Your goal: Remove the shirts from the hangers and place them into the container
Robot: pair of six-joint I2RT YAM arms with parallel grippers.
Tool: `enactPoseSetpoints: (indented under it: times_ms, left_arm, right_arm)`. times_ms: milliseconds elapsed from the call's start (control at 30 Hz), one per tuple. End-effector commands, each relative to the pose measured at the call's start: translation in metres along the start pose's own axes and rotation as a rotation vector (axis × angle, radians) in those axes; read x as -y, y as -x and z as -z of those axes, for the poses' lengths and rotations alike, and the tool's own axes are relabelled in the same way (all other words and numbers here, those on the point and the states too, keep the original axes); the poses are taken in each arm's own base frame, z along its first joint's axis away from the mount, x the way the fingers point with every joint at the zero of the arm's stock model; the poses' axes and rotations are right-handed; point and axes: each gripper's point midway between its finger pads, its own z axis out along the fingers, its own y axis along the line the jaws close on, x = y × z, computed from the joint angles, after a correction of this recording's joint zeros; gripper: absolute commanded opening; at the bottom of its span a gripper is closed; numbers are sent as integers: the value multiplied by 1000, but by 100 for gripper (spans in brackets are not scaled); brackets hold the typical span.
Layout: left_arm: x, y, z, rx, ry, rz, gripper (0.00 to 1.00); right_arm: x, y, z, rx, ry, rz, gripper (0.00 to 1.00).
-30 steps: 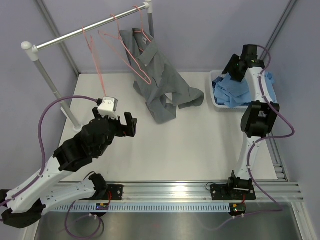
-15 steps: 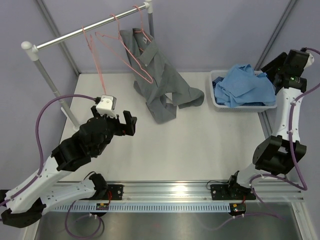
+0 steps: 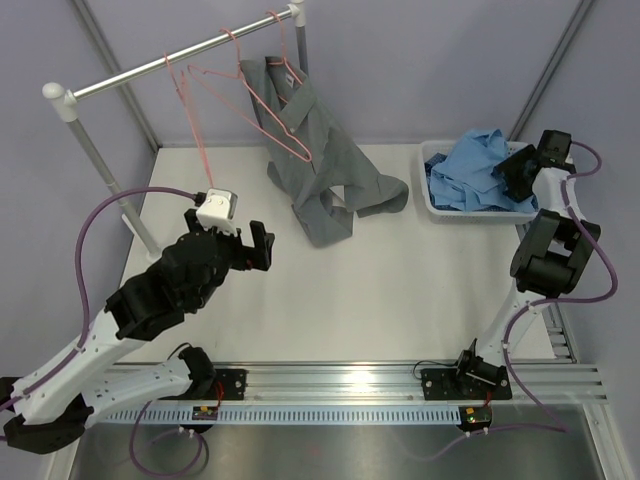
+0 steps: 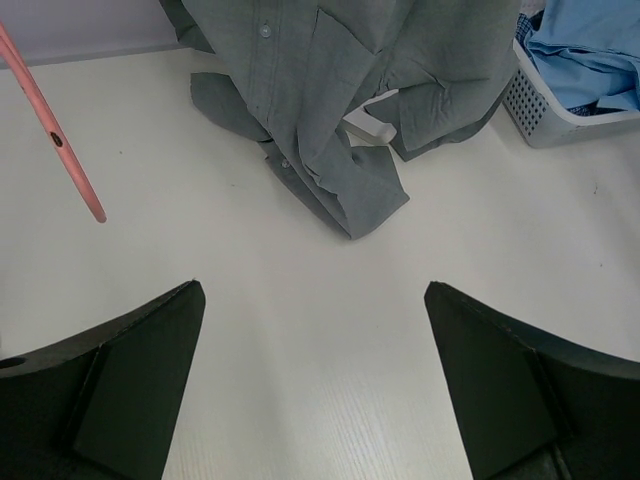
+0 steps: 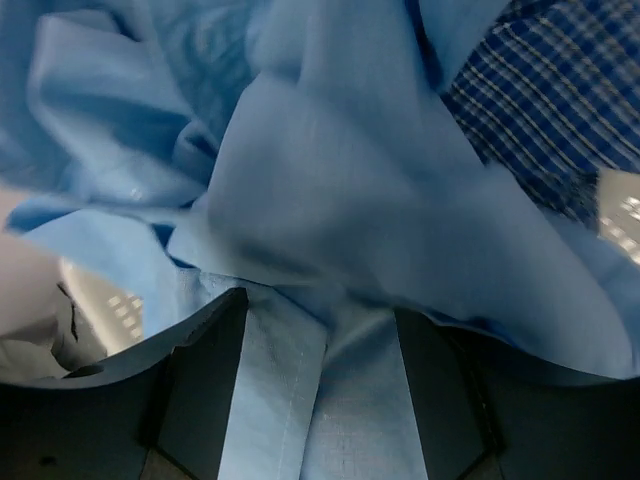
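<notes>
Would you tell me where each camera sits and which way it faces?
Top external: above, behind the left arm and right arm, looking down on the grey cloth shirt and white slotted plastic basket.
Left wrist: over the table, facing that shirt; the open left gripper frames the bottom.
Right wrist: close above the plain light blue shirt in the basket; right gripper along the bottom.
Shared: top and left wrist show the grey shirt and basket.

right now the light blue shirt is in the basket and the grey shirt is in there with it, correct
Not quite. The grey shirt is not in the basket: it hangs at the rail, its lower part bunched on the table, left of the basket. The top view shows it. The light blue shirt is in the basket, as you say.
</notes>
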Motion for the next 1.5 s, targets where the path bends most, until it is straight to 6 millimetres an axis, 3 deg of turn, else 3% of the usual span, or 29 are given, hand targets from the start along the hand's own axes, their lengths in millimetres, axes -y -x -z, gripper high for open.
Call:
enactPoseSetpoints:
  times_ms: [0, 133, 267, 367, 467, 567, 600, 667, 700, 733, 767, 800, 867, 900, 967, 1000, 1033, 1100, 1167, 1200, 1267, 1300, 1333, 1367, 1467]
  left_arm:
    - [0, 28, 3, 70, 5, 18, 99]
    - [1, 30, 2, 69, 6, 5, 99]
    - [1, 35, 2, 76, 10, 6, 99]
    - [1, 37, 2, 81, 12, 9, 99]
    - [1, 41, 4, 90, 11, 15, 99]
    - [0, 47, 7, 102, 14, 20, 99]
    - [0, 48, 8, 106, 15, 21, 99]
    - [-4, 52, 9, 118, 30, 27, 99]
    - [-6, 53, 11, 120, 39, 29, 99]
    - [-8, 55, 12, 123, 44, 32, 99]
    - [-11, 57, 13, 127, 61, 31, 99]
    - [-14, 58, 16, 127, 69, 30, 99]
    - [-22, 59, 19, 127, 107, 21, 99]
    - [-26, 61, 22, 133, 120, 22, 99]
    - [-35, 65, 28, 148, 154, 26, 99]
    - [-40, 67, 33, 155, 162, 29, 99]
    - [-43, 68, 36, 161, 173, 33, 99]
    - [-53, 69, 43, 175, 204, 36, 99]
    - [-66, 71, 52, 196, 243, 13, 99]
    - [-73, 69, 55, 189, 265, -9, 99]
    - [-85, 66, 64, 189, 301, -23, 99]
    - [-89, 65, 67, 190, 310, -25, 99]
    - [-93, 63, 70, 193, 320, -22, 99]
    - [-99, 62, 77, 201, 329, -13, 99]
    - [-108, 60, 86, 226, 340, 13, 99]
  right_arm:
    - [-12, -13, -29, -71, 42, -3, 71]
    - [-14, -18, -36, -68, 38, 18, 72]
    - [-21, -2, -15, -4, 33, 73, 74]
    - [-35, 24, 22, 86, 45, 120, 75]
    - [-54, 50, 71, 182, 74, 169, 78]
    - [-70, 69, 127, 270, 115, 214, 83]
    - [-80, 75, 157, 319, 149, 227, 86]
    - [-87, 79, 189, 365, 179, 265, 89]
    - [-94, 81, 221, 406, 223, 284, 92]
    - [-100, 82, 241, 433, 247, 313, 94]
    - [-99, 79, 256, 434, 252, 326, 96]
    - [-104, 77, 288, 474, 290, 346, 98]
    - [-103, 69, 316, 499, 316, 385, 99]
    - [-105, 63, 350, 551, 358, 402, 99]
    - [-98, 53, 370, 589, 379, 422, 100]
    - [-95, 46, 401, 650, 410, 428, 99]
    - [-88, 39, 400, 648, 406, 430, 100]
    - [-82, 28, 433, 725, 444, 434, 100]
    - [-73, 20, 438, 735, 435, 421, 99]
    - [-71, 12, 453, 765, 457, 423, 100]
    - [-67, -1, 453, 758, 470, 451, 100]
    - [-65, -10, 467, 778, 503, 459, 99]
    - [-61, -18, 461, 764, 503, 469, 99]
    - [-56, -23, 473, 795, 520, 467, 100]
    - [-44, -35, 479, 817, 538, 476, 100]
